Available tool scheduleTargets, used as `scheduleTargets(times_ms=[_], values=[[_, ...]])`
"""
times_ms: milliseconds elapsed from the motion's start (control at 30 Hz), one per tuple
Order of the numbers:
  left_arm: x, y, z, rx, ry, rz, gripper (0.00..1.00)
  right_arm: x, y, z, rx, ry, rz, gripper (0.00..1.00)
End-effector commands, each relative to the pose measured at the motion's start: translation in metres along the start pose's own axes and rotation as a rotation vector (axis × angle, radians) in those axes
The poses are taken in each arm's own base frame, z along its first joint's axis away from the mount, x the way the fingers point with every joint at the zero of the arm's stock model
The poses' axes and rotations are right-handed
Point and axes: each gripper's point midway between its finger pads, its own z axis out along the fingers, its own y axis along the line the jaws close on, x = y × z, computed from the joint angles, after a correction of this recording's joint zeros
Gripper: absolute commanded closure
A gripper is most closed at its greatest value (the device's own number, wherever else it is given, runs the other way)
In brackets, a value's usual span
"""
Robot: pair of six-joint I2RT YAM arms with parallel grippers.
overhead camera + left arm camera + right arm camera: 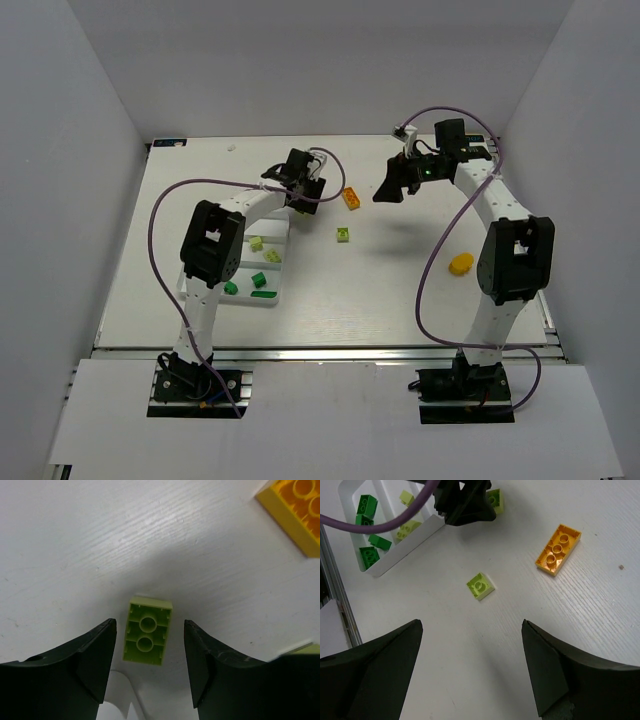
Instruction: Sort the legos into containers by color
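Plain white walls enclose a white table (faintly wood-grained up close) under soft, even light.

White arm links, blk joints, purple cables, blk tapered fingers, blk bases

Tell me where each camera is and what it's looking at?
Top: high at the near edge, looking down on the table; left arm and right arm show.
Left wrist: on the left gripper, looking down at a lime brick; its fingers show.
Right wrist: on the right gripper, looking down at the tray and left gripper; its fingers show.
Shared: all three see the orange brick.
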Motion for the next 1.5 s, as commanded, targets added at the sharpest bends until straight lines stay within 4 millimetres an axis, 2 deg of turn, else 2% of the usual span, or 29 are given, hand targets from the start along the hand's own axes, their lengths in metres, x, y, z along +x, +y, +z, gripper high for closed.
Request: scheduleTargets(times_ms=[0,200,267,333,400,467,500,567,600,633,700,733,767,800,833,867,933,967,1000,1067,1100,1233,1267,1333,1467], values=[[0.004,-0.01,-0.011,0.041,0.005,0.023,0.34,-0.015,0.001,-0.001,-0.021,-0.021,-0.02,0.15],[0.012,-0.006,-0.005,0.016,0.026,0.023,0.41,-0.018,0.0,0.001,-0.023,-0.021,-0.011,0.15],[0.007,-0.002,-0.006,-0.009,0.01,0.019,0.53,-0.017,0.001,0.0,-0.024,-0.018,-0.008,0.15],[-0.006,0.001,-0.012,-0.027,-0.03,0.01,0.65,-0.016,0.001,-0.002,-0.017,-0.014,-0.02,0.15],[-0.027,0.004,-0.023,-0.041,-0.093,-0.008,0.71,-0.013,0.004,-0.001,-0.022,-0.008,-0.024,0.15],[-0.045,0.003,-0.035,-0.041,-0.145,-0.042,0.74,-0.01,0.007,0.0,-0.028,-0.001,-0.035,0.16],[-0.061,0.009,-0.049,-0.042,-0.192,-0.066,0.74,-0.008,0.008,0.0,-0.03,0.001,-0.04,0.17],[-0.08,0.013,-0.07,-0.035,-0.237,-0.121,0.75,-0.007,0.01,0.001,-0.026,0.009,-0.06,0.21],[-0.082,0.013,-0.081,-0.034,-0.236,-0.143,0.75,-0.004,0.011,0.002,-0.026,0.018,-0.058,0.29],[-0.089,0.013,-0.102,-0.033,-0.261,-0.183,0.75,-0.003,0.012,0.004,-0.023,0.031,-0.062,0.34],[-0.08,0.022,-0.12,-0.06,-0.254,-0.218,0.76,0.002,0.015,0.008,-0.03,0.052,-0.082,0.49],[-0.084,0.024,-0.145,-0.06,-0.285,-0.244,0.77,0.006,0.016,0.011,-0.027,0.074,-0.078,0.67],[-0.059,0.029,-0.144,-0.075,-0.233,-0.265,0.77,0.009,0.019,0.015,-0.03,0.089,-0.093,0.75],[-0.049,0.031,-0.16,-0.087,-0.223,-0.308,0.78,0.013,0.018,0.018,-0.022,0.109,-0.093,0.84],[-0.028,0.038,-0.152,-0.112,-0.165,-0.338,0.78,0.016,0.021,0.022,-0.025,0.122,-0.099,0.85],[0.0,0.046,-0.161,-0.138,-0.111,-0.373,0.78,0.017,0.024,0.026,-0.029,0.133,-0.112,0.85],[0.027,0.055,-0.169,-0.17,-0.066,-0.452,0.79,0.019,0.028,0.033,-0.025,0.155,-0.124,0.79],[0.048,0.062,-0.177,-0.189,-0.04,-0.482,0.79,0.02,0.028,0.035,-0.02,0.164,-0.128,0.73],[0.057,0.065,-0.181,-0.2,-0.037,-0.513,0.79,0.022,0.025,0.036,-0.006,0.177,-0.13,0.63],[0.068,0.072,-0.189,-0.218,-0.04,-0.551,0.79,0.024,0.027,0.042,0.001,0.192,-0.137,0.56],[0.08,0.078,-0.188,-0.238,-0.02,-0.576,0.78,0.025,0.026,0.043,0.012,0.2,-0.133,0.52],[0.101,0.092,-0.181,-0.292,0.034,-0.618,0.77,0.028,0.022,0.053,0.028,0.238,-0.102,0.46],[0.104,0.093,-0.178,-0.296,0.047,-0.617,0.77,0.02,0.02,0.053,0.039,0.229,-0.106,0.46],[0.114,0.103,-0.17,-0.323,0.084,-0.63,0.76,0.021,0.018,0.055,0.045,0.247,-0.086,0.43],[0.137,0.107,-0.158,-0.343,0.182,-0.632,0.69,0.019,0.013,0.054,0.072,0.256,-0.088,0.36]])
